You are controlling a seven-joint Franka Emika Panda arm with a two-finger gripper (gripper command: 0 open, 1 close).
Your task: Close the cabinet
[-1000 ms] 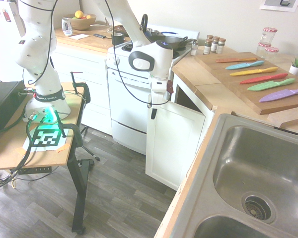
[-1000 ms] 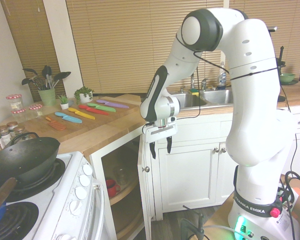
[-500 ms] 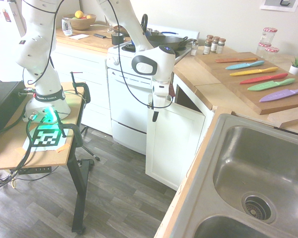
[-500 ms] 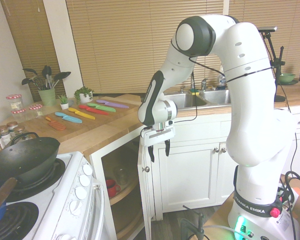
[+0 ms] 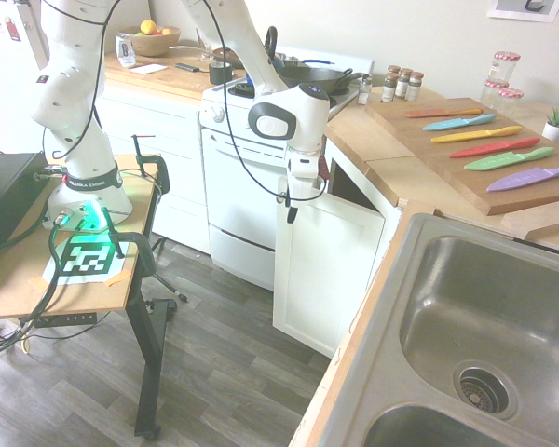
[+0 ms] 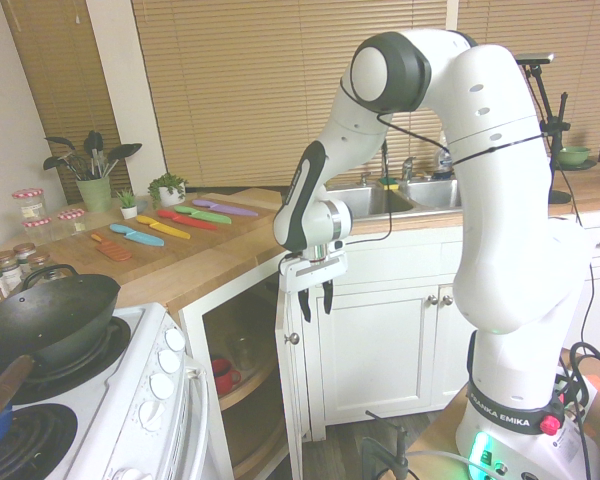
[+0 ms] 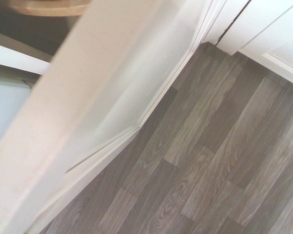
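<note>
The jaws had been drawn nearer each other, still apart, above the cabinet door [image 6: 291, 365]; the door was seen wide open, closing judged wholly undone.

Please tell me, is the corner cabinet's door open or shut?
Open: the door stands away from its frame, and shelves with a red mug show inside.

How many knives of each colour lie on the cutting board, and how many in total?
On the cutting board:
Orange knife: 1
Blue knife: 1
Yellow knife: 1
Red knife: 1
Green knife: 1
Purple knife: 1
Total: 6
</note>
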